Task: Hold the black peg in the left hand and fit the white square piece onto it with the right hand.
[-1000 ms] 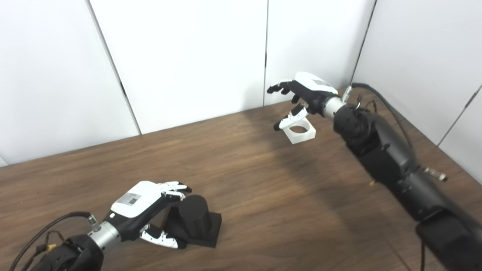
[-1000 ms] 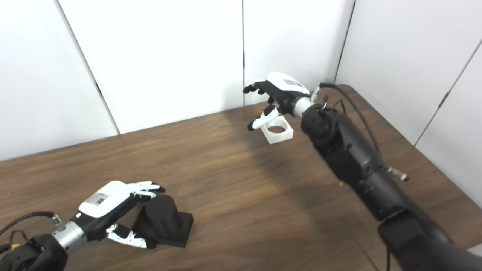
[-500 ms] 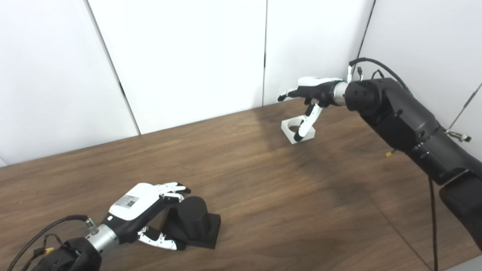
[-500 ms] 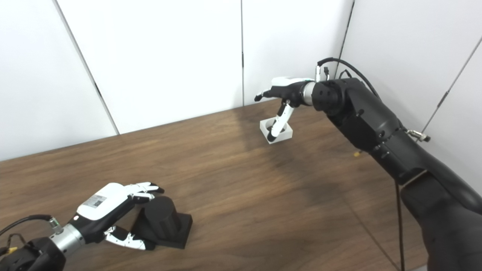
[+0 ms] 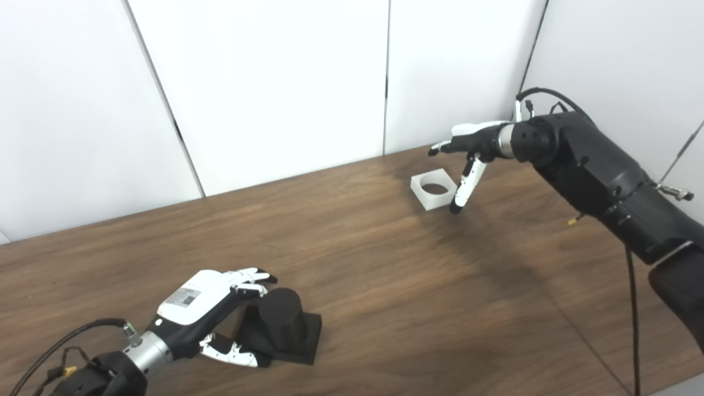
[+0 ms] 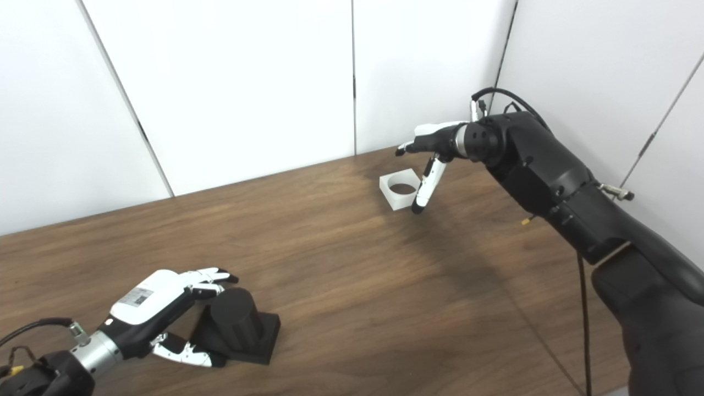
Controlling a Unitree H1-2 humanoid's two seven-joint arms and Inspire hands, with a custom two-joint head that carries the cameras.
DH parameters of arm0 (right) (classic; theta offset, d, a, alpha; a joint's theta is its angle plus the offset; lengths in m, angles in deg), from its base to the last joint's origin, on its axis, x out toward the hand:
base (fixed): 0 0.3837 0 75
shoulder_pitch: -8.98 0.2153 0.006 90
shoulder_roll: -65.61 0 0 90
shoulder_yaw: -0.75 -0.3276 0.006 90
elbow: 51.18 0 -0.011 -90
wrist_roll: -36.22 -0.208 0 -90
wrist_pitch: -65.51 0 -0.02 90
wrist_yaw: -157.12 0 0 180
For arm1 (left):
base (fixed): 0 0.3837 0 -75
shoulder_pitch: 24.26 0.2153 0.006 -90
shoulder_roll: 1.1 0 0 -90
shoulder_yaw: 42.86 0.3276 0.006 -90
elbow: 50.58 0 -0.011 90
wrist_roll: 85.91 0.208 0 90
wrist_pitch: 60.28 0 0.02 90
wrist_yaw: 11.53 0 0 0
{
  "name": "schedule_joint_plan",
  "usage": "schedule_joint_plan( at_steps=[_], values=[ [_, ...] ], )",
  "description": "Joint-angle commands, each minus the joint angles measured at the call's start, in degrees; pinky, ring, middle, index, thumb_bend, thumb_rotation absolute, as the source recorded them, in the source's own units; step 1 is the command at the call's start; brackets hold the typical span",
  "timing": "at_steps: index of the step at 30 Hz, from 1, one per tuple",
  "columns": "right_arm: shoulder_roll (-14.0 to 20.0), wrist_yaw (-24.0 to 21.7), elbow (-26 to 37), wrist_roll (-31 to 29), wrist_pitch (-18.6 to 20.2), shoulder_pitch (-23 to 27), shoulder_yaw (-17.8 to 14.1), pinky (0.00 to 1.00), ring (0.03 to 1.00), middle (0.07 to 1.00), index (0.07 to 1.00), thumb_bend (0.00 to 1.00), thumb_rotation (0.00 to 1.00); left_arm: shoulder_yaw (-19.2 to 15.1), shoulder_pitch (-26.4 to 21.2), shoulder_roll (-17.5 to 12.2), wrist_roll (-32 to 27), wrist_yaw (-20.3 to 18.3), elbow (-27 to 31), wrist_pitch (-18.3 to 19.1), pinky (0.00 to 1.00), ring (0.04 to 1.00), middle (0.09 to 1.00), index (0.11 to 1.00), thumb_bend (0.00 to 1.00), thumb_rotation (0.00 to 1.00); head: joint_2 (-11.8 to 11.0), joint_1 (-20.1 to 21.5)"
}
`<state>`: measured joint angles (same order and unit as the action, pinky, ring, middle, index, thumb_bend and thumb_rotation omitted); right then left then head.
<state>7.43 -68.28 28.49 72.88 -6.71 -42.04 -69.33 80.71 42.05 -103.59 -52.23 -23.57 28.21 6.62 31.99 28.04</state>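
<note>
At the near left corner of the worktop (image 5: 357, 264), the left hand (image 5: 206, 316) cups the black peg (image 5: 281, 318), a squat cylinder upright on its own square black base. The fingers curl over the peg's far side and the thumb lies low along the base's near edge, so the hand brackets the peg rather than clamping it; whether any finger actually presses on it I cannot tell, and the base sits flat on the wood. That bracket makes sense as a brace: the peg must not slide or tip when the other piece is pushed down over it.

Far across, near the back wall, the white square piece (image 5: 434, 189) lies flat with its round hole facing up (the right way for dropping over a cylinder). The right hand (image 5: 467, 157) hangs just beside its right edge, spread and holding nothing, fingers reaching out level above the piece and the thumb pointing down to the wood at the near right corner. This looks like a pinch being set up across the piece's outer walls, keeping the hole clear.

Peg and piece are well apart, so the fitting has not begun; grasp and carry come first.
</note>
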Motion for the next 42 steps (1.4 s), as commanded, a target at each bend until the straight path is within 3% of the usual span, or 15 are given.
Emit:
schedule_joint_plan(
  at_steps=[1,23,29,33,42],
  values=[
    [1.0,1.9,0.1,1.2,-0.2,2.9,-0.8,0.99,1.0,1.0,0.991,1.0,0.37,2.6,3.5,-2.8,3.5,-5.9,-1.3,-0.1,0.85,0.903,0.873,0.491,0.52,0.06,0.0,0.0],
    [-2.3,8.9,-4.8,5.1,-1.4,3.3,-0.7,1.0,0.991,0.986,0.988,0.97,0.31,2.5,4.0,-2.5,3.5,-7.1,1.2,1.6,0.83,0.896,0.866,0.49,0.52,0.06,0.6,-1.3],
    [-4.2,10.9,-7.9,3.8,-1.8,3.2,-1.2,0.96,0.986,0.986,0.986,0.95,0.28,2.4,4.4,-2.3,3.0,-7.4,2.0,2.2,0.83,0.893,0.861,0.49,0.52,0.06,1.0,-2.3],
    [-5.2,12.1,-9.7,3.6,-3.1,3.3,-0.7,0.86,0.947,0.971,0.972,0.96,0.28,2.5,4.5,-2.4,3.3,-7.9,2.4,2.9,0.83,0.898,0.865,0.49,0.52,0.06,1.1,-2.3],
    [-7.3,13.8,-14.3,4.3,-3.8,3.5,0.9,0.87,0.943,0.962,0.955,0.95,0.25,2.1,4.8,-2.8,2.8,-8.2,3.2,3.1,0.84,0.9,0.866,0.49,0.52,0.06,1.6,-2.5]
  ],
)
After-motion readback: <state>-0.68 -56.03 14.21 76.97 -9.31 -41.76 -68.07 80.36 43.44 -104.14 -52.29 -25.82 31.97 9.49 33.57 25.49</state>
